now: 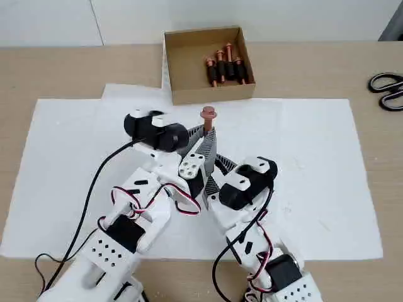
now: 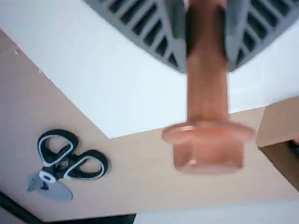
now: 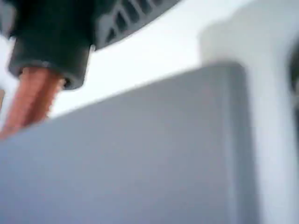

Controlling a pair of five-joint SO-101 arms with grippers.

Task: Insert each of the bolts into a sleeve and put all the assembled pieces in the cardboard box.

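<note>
inside the cardboard box lie four assembled pieces, copper bolts in black sleeves, side by side. just in front of it one more bolt stands head-up over the white paper, pinched by the left claw, its threaded end poking into one sleeve that the right claw clamps. one pair of scissors lies well apart on the bare table.

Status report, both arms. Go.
Left gripper shut on bolt. Right gripper shut on sleeve, bolt tip in it. Four assembled pieces in cardboard box. Scissors well aside.
</note>
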